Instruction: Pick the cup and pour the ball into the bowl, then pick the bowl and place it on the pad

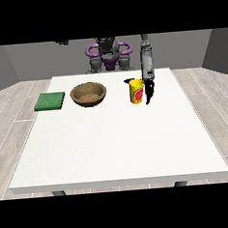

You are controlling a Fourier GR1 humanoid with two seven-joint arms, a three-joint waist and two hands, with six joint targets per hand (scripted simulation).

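Note:
A yellow cup (136, 92) with a red label stands upright on the white table (118, 144), right of centre at the back. The hand at the view's right (148, 90) hangs close against the cup's right side, fingers pointing straight down, and its thumb (128, 81) shows behind the cup's rim. No ball can be seen. A brown wooden bowl (88, 94) sits to the left of the cup. Further left a flat green pad (50, 101) lies near the table's left edge. Only a small dark part of the hand at the view's left (62, 42) shows, high up.
The robot's torso (109, 55) stands behind the table's far edge. A gap of table separates the bowl from the cup. Grey wooden floor surrounds the table.

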